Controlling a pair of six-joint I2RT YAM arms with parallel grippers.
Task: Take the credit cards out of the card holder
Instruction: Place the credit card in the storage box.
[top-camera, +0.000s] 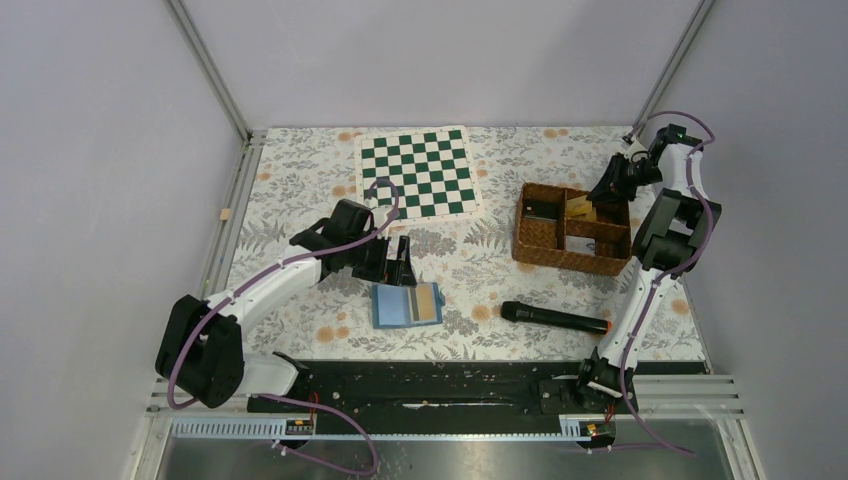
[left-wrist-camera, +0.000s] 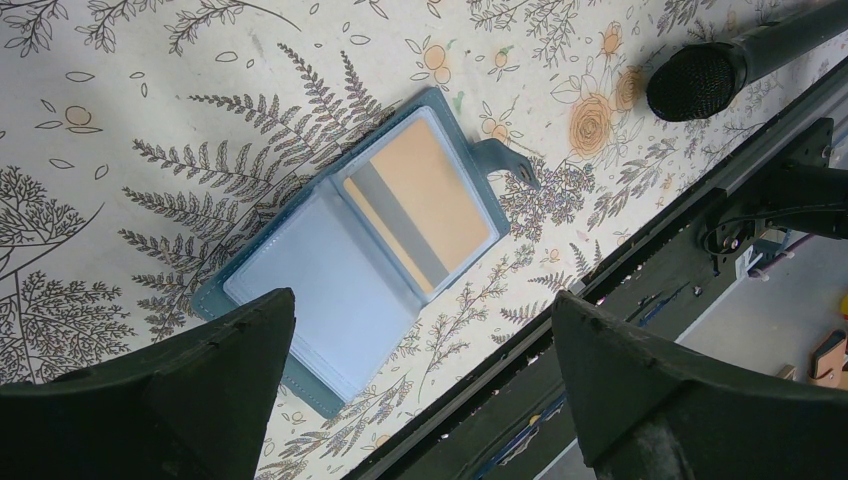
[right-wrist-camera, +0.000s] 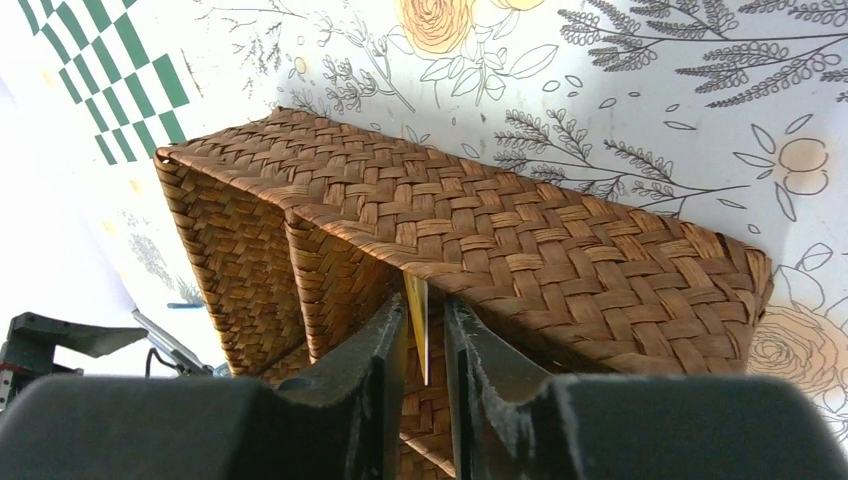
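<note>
Top external view: the small blue two-leaf card holder (top-camera: 405, 306) lies open and flat on the floral-patterned table surface (top-camera: 290, 180), near the front edge and left of centre. One tan-gold plastic credit card (top-camera: 428, 301) sits in its right leaf. The left gripper (top-camera: 397, 268) hangs just beyond the holder's far edge, fingers spread wide and empty. The green-and-white chequered board (top-camera: 420, 172) lies farther back. The brown wicker basket with compartments (top-camera: 540, 250) stands to the right. A black cylindrical microphone with an orange end (top-camera: 555, 318) lies nearer than the basket. The right gripper (top-camera: 610, 188) is at the basket's far right corner, and a tan flat piece (top-camera: 580, 207) shows in a far compartment just left of it. Left wrist view: the card holder (left-wrist-camera: 320, 290) is open with light blue pocketed inner faces, and the credit card (left-wrist-camera: 435, 200) is seated in one pocket. Both fingers of the left gripper (left-wrist-camera: 420, 300) stand well apart, above the holder and not touching it. The microphone (left-wrist-camera: 720, 65) lies in the upper right corner. Right wrist view: the right gripper (right-wrist-camera: 425, 303) is inside a basket (right-wrist-camera: 560, 250) compartment, its fingers narrowly parted. A second tan-gold card (right-wrist-camera: 417, 330) stands edge-on between them. A gap shows between this card and one finger. Contact with the other finger cannot be determined.
</note>
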